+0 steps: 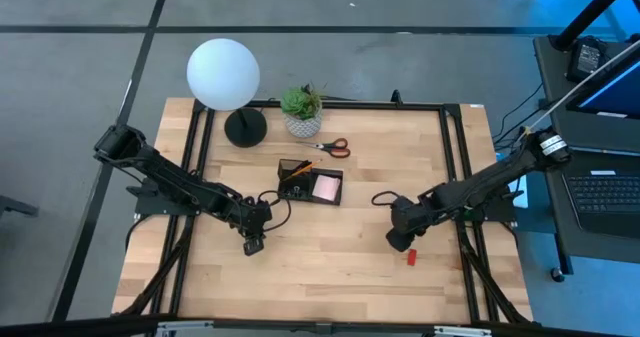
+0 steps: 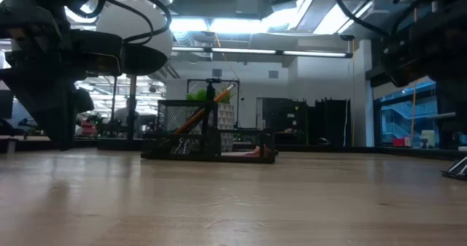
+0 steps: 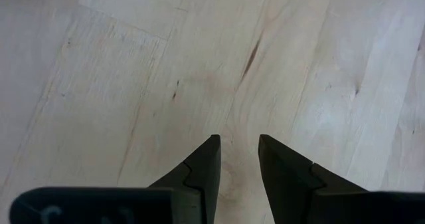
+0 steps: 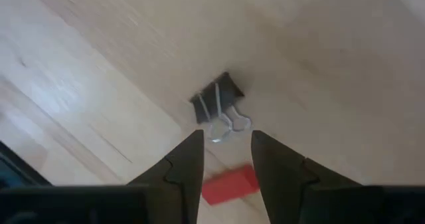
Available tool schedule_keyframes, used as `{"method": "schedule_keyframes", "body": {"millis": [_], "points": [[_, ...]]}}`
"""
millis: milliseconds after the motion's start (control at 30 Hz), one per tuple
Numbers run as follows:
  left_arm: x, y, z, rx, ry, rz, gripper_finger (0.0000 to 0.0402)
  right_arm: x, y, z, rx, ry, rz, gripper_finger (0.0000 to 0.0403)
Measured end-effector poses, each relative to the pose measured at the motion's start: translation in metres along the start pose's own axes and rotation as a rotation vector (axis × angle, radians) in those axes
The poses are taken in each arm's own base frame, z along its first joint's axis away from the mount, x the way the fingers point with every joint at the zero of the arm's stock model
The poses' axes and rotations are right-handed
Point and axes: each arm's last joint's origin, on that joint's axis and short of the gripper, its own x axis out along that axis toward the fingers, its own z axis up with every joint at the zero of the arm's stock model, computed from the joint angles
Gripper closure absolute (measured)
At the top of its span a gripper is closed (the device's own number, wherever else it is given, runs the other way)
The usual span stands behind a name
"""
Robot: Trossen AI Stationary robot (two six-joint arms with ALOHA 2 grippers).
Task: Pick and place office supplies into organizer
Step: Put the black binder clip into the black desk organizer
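Right gripper (image 4: 226, 147) parted, empty — over clip (image 4: 218, 104) and red block (image 4: 229, 184). Left gripper (image 3: 238, 154) parted, empty — above bare table (image 3: 133, 84).

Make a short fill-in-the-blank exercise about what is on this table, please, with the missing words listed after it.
1. The sticky-note pad lying in the organizer is ____ in colour.
2. The scissors lie on the table beside the potted ____.
3. Below the right pincer lie a small red block and a black binder ____.
4. The left pincer holds ____ between its open fingers.

Missing words: pink; plant; clip; nothing
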Motion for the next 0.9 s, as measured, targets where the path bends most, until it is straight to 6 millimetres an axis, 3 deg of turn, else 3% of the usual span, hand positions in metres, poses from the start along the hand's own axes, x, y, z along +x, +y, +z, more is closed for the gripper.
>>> {"method": "schedule_keyframes", "body": {"millis": [133, 467, 900], "points": [[0.0, 0.0, 0.0, 0.0, -0.001, 0.001, 0.0304, 0.009, -0.006, 0.0, 0.083, -0.007, 0.031, 0.0274], [0.0, 0.0, 0.0, 0.0, -0.001, 0.001, 0.0304, 0.02, -0.008, 0.0, 0.076, -0.025, 0.141, 0.0275], [0.0, 0.0, 0.0, 0.0, -0.001, 0.001, 0.0304, 0.021, -0.009, 0.0, 0.075, -0.017, 0.134, 0.0335]]}}
